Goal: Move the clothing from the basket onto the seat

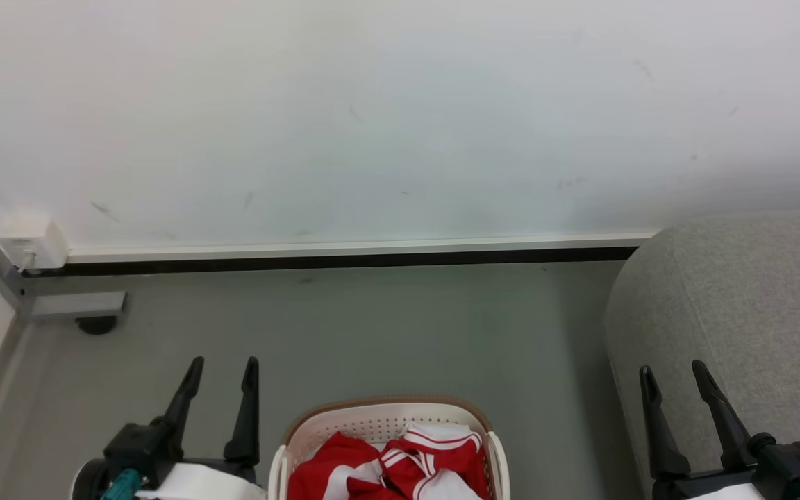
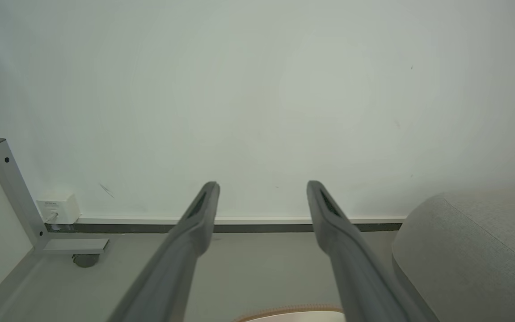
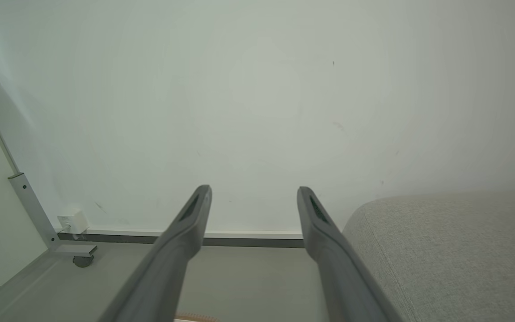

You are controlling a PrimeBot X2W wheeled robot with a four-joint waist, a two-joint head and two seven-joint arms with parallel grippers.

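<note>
The left gripper (image 1: 225, 362), lower left, and right gripper (image 1: 671, 367), lower right, hold their jaws spread and empty. Bottom centre between them, the clothing (image 1: 400, 458) lies heaped in the basket (image 1: 386, 404). Tangled pieces could drag out together and drop to the floor (image 1: 400, 326) short of the seat (image 1: 740, 298) at right; the heap shows no clear long axis.

At the bottom centre of the head view the basket (image 1: 365, 420) is running off the lower edge, taking the near part of the clothing (image 1: 330, 458) with it. The seat (image 1: 740, 298) is being cropped by the right and lower edges. In the left wrist view the print on the small white wall box (image 2: 58, 209) at lower left is showing too small to read
</note>
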